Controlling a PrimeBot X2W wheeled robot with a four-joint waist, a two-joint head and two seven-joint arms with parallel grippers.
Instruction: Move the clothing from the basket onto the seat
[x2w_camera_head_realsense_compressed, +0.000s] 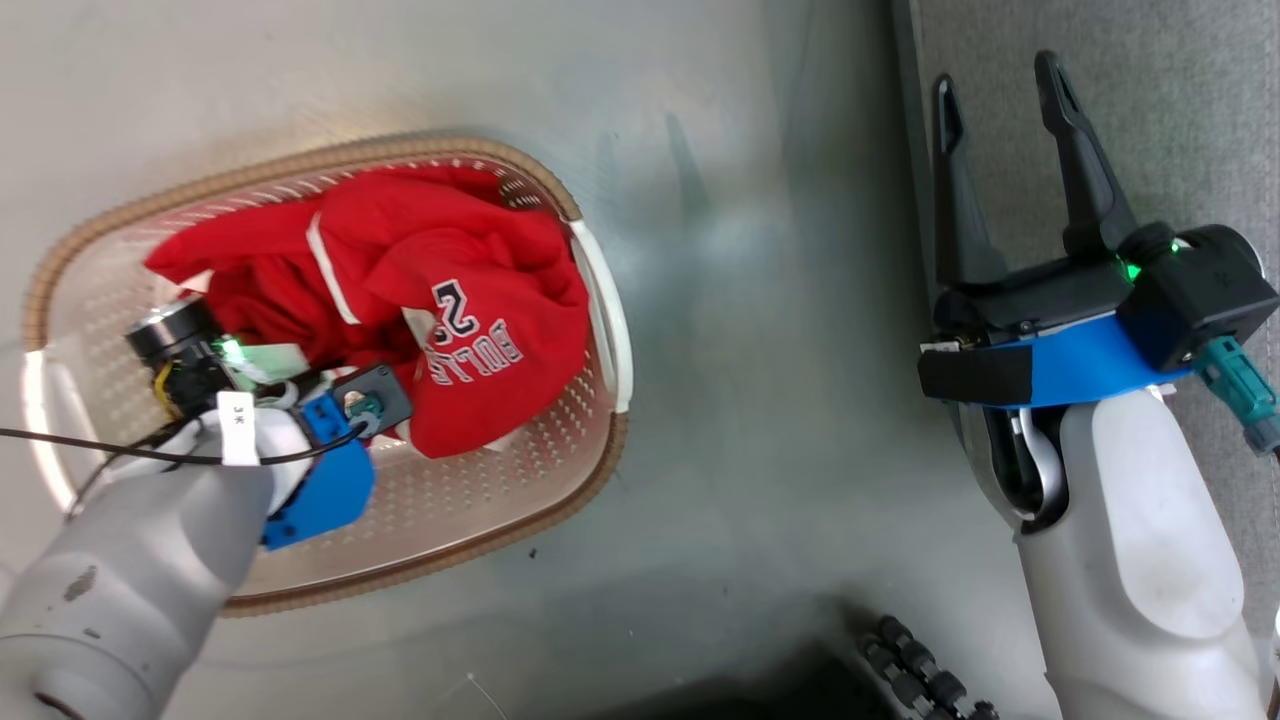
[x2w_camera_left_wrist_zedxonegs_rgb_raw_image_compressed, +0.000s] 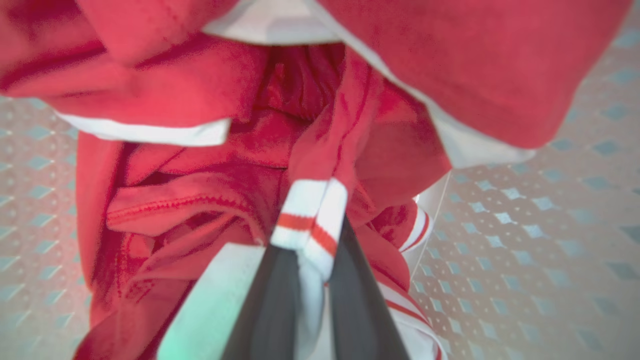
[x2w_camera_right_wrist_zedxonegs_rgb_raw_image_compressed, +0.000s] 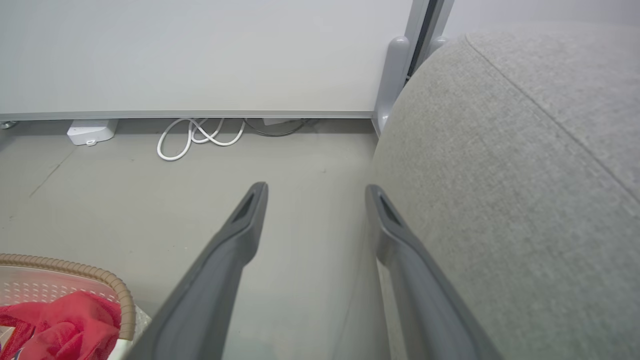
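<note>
The clothing (x2w_camera_head_realsense_compressed: 440, 260), red with white trim and a "BULLS 2" print, lies heaped in the cream basket (x2w_camera_head_realsense_compressed: 300, 165) on the floor at the left. My left arm reaches down into the basket from its near left side. In the left wrist view my left gripper (x2w_camera_left_wrist_zedxonegs_rgb_raw_image_compressed: 312, 235) is shut on a white band with red stripes at the edge of the clothing (x2w_camera_left_wrist_zedxonegs_rgb_raw_image_compressed: 190, 150). My right gripper (x2w_camera_head_realsense_compressed: 998, 80) hangs open and holds nothing, at the left edge of the grey seat (x2w_camera_head_realsense_compressed: 1180, 120). The right wrist view shows the right gripper (x2w_camera_right_wrist_zedxonegs_rgb_raw_image_compressed: 315, 192), the seat (x2w_camera_right_wrist_zedxonegs_rgb_raw_image_compressed: 500, 175), the basket (x2w_camera_right_wrist_zedxonegs_rgb_raw_image_compressed: 75, 272) and the clothing (x2w_camera_right_wrist_zedxonegs_rgb_raw_image_compressed: 65, 320).
Grey floor (x2w_camera_head_realsense_compressed: 760, 350) separates the basket from the seat. A coiled white cable (x2w_camera_right_wrist_zedxonegs_rgb_raw_image_compressed: 197, 137) and a small white box (x2w_camera_right_wrist_zedxonegs_rgb_raw_image_compressed: 92, 132) lie at the foot of a pale wall panel (x2w_camera_right_wrist_zedxonegs_rgb_raw_image_compressed: 200, 50). Dark parts of my base (x2w_camera_head_realsense_compressed: 920, 670) show at the bottom.
</note>
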